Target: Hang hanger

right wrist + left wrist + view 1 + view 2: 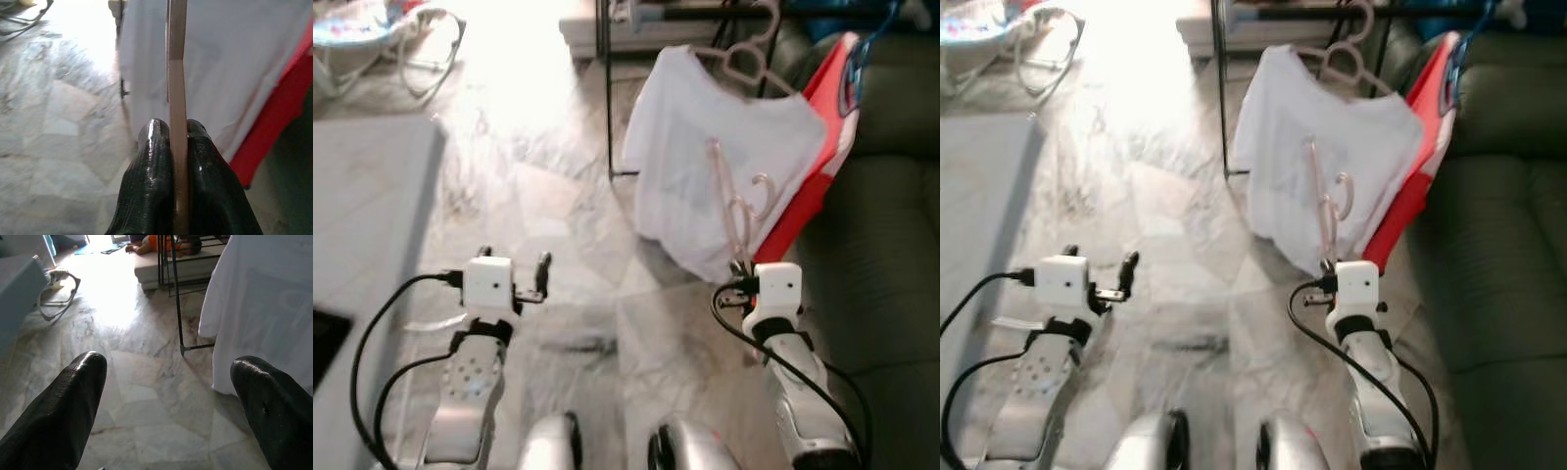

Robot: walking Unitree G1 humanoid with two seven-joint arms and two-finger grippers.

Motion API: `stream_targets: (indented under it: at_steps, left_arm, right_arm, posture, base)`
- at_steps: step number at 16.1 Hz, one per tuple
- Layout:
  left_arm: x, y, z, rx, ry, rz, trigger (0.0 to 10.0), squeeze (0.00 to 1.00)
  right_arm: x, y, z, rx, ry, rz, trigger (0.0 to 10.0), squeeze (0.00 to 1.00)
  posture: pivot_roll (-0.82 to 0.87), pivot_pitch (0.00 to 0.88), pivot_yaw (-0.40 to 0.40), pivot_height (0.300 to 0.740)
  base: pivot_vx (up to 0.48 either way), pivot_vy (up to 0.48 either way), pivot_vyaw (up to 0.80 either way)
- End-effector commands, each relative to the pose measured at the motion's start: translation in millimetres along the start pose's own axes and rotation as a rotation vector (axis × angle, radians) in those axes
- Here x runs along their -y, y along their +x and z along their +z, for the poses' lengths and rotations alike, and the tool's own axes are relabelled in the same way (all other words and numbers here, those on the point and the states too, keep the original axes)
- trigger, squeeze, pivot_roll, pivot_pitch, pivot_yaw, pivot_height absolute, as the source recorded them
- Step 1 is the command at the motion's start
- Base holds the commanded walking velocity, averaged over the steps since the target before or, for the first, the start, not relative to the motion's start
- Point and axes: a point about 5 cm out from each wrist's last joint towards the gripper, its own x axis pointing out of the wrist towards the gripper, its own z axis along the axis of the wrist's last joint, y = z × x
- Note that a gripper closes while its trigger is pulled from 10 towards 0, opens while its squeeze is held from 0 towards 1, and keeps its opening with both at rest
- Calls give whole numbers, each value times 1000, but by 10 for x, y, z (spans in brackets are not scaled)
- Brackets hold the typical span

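- Left gripper (514,266): I see its fingers spread wide with nothing between them, high over the marble floor (558,225), well left of the white shirt (715,166).
- Clothes rack (605,88): black metal, beside the shirt's left edge.
- White shirt: on its own hanger, hung from the rack.
- Pale hanger (736,211): I see it pinched edge-on in the right gripper (171,128), held before the shirt.
- Red garment (818,157): behind the shirt's right side.
- Dark sofa (891,225): right of the shirt.

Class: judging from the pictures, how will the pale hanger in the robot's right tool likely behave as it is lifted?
The hanger looks thin and stiff, probably light. The right tool pinches only its lower end, so it may pivot or slip.
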Motion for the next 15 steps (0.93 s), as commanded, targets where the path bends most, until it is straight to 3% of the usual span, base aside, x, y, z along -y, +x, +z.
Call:
stream_targets:
  at_steps: [1, 3, 5, 8, 12, 15]
  left_arm:
    - [4, -63, -72, -25, 2, 10, 10000, 0]
    - [-21, -78, -88, -32, 6, 25, 10000, 0]
    - [-22, -82, -98, -36, 4, 30, 10000, 0]
    - [-60, -104, -42, 8, 47, 85, 10000, 0]
    - [-228, -320, -212, -70, 89, 87, 10000, 0]
    - [-273, -351, -235, -78, 102, 91, 10000, 0]
  right_arm:
    - [99, -39, -9, 0, -8, -26, 10000, 0]
    - [55, -25, 18, 15, 4, -1, 10000, 0]
    - [-17, -12, 68, 50, -58, 49, 10000, 0]
    - [3, 2, 68, 48, -23, 20, 10000, 0]
    - [72, -102, -10, 28, -2, 3, 10000, 0]
    - [57, -148, -41, 16, 0, 16, 10000, 0]
  posture:
    - [51, 222, -15, 740]
    - [57, 223, -18, 740]
    - [61, 221, -22, 740]
    - [62, 221, -20, 740]
    - [64, 215, -8, 740]
    - [64, 212, -8, 740]
  base:
    - [386, 0, 0]
    - [379, 0, 0]
    - [324, 0, 400]
    - [0, 0, 267]
    - [0, 0, 0]
    - [0, 0, 0]
